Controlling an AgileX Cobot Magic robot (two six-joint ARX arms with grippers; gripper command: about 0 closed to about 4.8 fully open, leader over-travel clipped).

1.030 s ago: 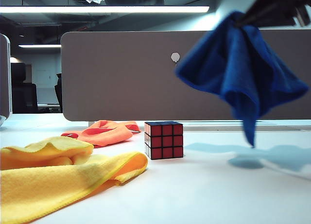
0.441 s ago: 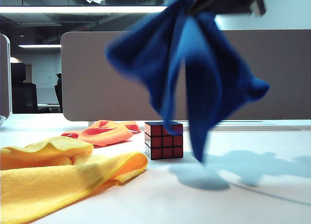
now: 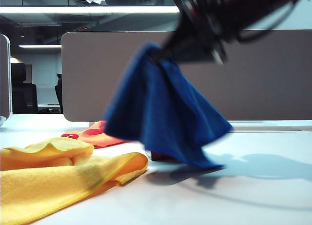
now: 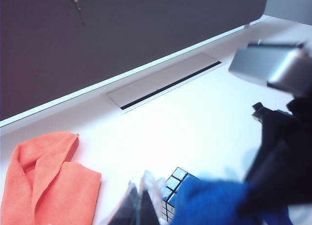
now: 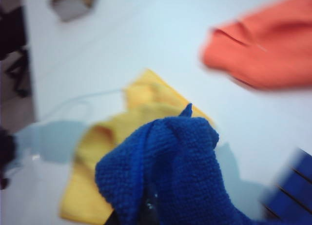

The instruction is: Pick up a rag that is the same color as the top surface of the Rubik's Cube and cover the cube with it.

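The deep blue rag hangs from my right gripper, which is shut on its top fold above the table's middle. Its lower folds drape in front of the Rubik's Cube, so only a dark sliver of the cube shows in the exterior view. The left wrist view shows the cube with its blue top surface, and the rag right beside it. My left gripper hovers shut and empty high over the table, well away from the cube. In the right wrist view the rag bunches around the right gripper, and the cube's blue top shows beyond.
A yellow cloth lies at the front left and an orange cloth behind it, left of the cube. A grey partition panel closes the back of the table. A cable slot runs along the table's far edge.
My right arm has swung left and down with the blue rag, from the upper right to above the cube. The rag now hides most of the cube. The left arm has stayed still.
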